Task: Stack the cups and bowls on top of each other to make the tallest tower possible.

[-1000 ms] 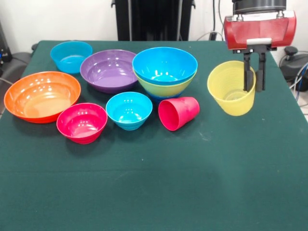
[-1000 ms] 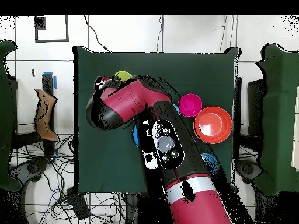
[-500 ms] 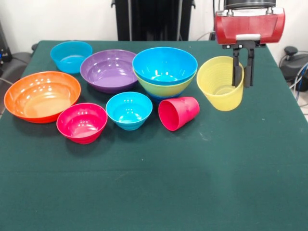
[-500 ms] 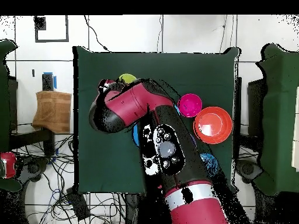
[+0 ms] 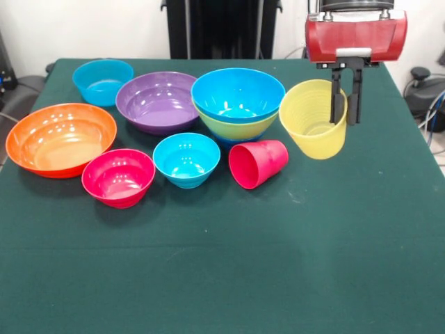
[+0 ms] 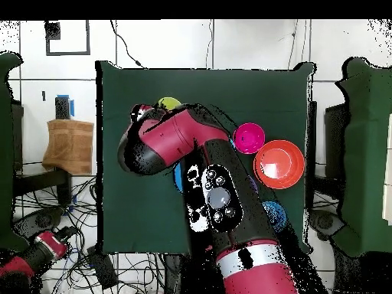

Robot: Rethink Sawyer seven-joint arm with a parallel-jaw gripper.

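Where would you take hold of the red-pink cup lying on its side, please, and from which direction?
The red-pink cup lies tipped over, its open mouth toward the camera's left and its base toward the yellow cup. I would probably come down from above and pinch across the tapered wall near the middle, though the far side wall is close to the stacked bowls. The cyan bowl sits close to its mouth.

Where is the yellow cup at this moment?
In the front view the yellow cup hangs tilted above the table, held at its rim by the gripper, right of the blue bowl nested in the lime green bowl, above-right of the red cup.
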